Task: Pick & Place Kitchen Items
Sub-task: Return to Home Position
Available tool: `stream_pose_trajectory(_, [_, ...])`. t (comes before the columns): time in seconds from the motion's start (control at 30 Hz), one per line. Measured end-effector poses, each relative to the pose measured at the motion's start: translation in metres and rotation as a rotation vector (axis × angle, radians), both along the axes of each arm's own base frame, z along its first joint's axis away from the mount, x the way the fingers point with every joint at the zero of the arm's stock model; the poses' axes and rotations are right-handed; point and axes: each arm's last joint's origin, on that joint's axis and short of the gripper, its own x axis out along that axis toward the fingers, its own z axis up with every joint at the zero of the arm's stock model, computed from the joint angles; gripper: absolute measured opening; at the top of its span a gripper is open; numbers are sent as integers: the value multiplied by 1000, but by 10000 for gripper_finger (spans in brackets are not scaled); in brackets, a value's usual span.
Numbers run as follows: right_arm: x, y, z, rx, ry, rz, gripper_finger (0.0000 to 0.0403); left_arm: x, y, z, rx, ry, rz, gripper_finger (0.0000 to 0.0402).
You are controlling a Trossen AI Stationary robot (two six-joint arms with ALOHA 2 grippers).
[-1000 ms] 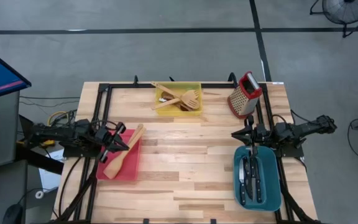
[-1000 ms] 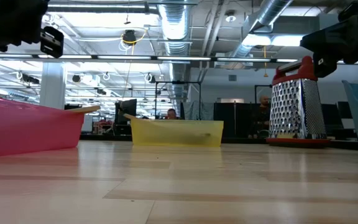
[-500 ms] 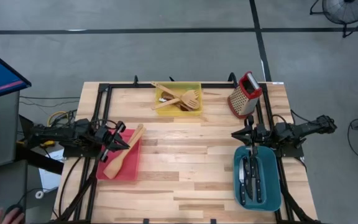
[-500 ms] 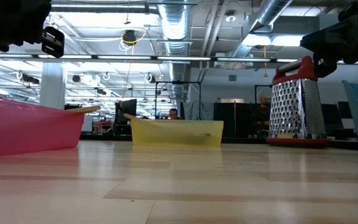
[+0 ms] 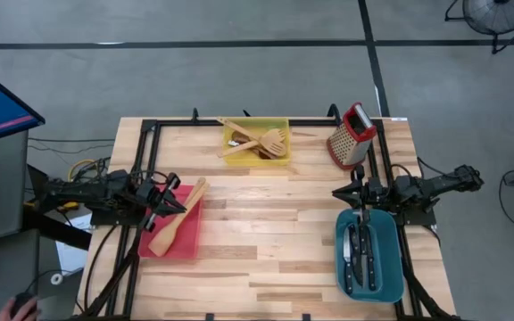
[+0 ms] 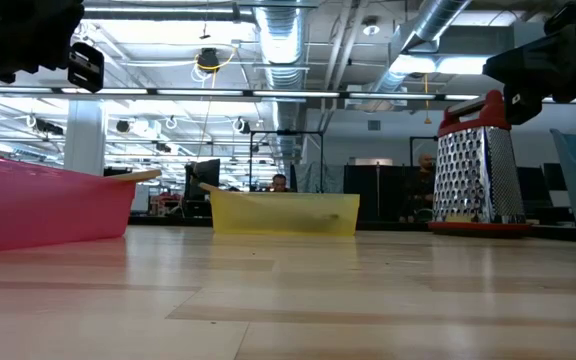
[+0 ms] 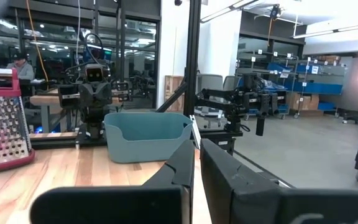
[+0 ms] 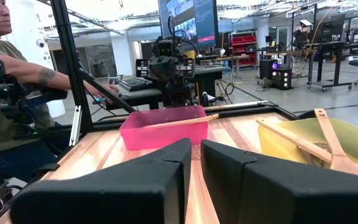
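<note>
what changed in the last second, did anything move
Nothing on the table moved. The left gripper stays above the red bin and the right gripper near the blue bin, jaws shut on the left, slightly open on the right. The spatula and knives lie as before. Only a person's hand came in, off the table.

robotics lab | exposed ceiling ducts | other robot rigs

Pretty bright and even all over, mostly from the ceiling lights overhead. The worktop has a soft sheen down low, with just faint shadows under the yellow bin.
</note>
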Motion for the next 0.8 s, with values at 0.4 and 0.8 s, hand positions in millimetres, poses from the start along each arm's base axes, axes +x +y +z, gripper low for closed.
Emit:
stream_pose_trajectory(0.4, [0,0,0,0,0,0,47,0,0,0,0,-3,0,12])
stream_pose_trajectory(0.8, [0,0,0,0,0,0,47,0,1,1,0,-7,14,12])
